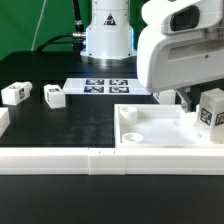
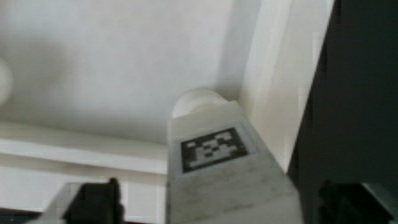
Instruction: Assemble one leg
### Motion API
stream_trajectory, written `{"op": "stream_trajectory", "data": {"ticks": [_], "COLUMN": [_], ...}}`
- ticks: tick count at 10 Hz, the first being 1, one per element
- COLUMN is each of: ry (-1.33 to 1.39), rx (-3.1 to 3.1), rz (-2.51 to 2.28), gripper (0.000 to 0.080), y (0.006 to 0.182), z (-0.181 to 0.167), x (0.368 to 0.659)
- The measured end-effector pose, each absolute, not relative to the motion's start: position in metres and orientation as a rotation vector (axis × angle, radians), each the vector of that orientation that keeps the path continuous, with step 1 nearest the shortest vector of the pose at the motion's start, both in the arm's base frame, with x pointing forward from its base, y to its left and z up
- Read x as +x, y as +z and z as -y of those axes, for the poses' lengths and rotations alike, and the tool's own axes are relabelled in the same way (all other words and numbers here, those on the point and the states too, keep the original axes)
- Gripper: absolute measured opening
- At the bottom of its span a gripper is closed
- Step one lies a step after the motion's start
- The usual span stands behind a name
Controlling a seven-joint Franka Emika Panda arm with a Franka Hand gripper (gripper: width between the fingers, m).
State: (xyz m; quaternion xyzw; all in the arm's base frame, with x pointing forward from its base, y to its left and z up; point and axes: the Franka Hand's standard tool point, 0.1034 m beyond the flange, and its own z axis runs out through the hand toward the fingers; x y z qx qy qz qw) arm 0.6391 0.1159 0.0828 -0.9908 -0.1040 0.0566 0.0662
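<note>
Leg (image 2: 222, 160) stands between fingers (image 2: 93, 203), arm (image 1: 175, 45) low over panel (image 1: 155, 127).

The leg (image 2: 217, 150) between the end effector's (image 2: 222, 205) dark fingers (image 2: 93, 200) is white, marked with a black-and-white square tag. The panel (image 1: 150, 128) beneath the end effector is plain white. The loose leg (image 1: 54, 96) well away from it is marked alike. The counter (image 1: 60, 125) is black, the backdrop (image 1: 40, 25) green.
</note>
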Motion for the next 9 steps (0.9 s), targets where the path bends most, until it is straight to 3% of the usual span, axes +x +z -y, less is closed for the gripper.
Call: {"op": "stream_trajectory", "data": {"ticks": [1, 2, 5, 9], "ry": [0.171, 0.17, 0.173, 0.185], "rx": [-2.988, -2.989, -2.994, -2.965], "rz": [0.313, 0.312, 0.265, -0.524], "gripper": [0.0374, 0.0291, 0.0291, 0.0291], "y": [0.0828, 0.0828, 0.0827, 0.0822], "z": [-0.1155, -0.1151, -0.1149, -0.1145], "x": [0.6391, 0.6392, 0.6393, 0.6386]}}
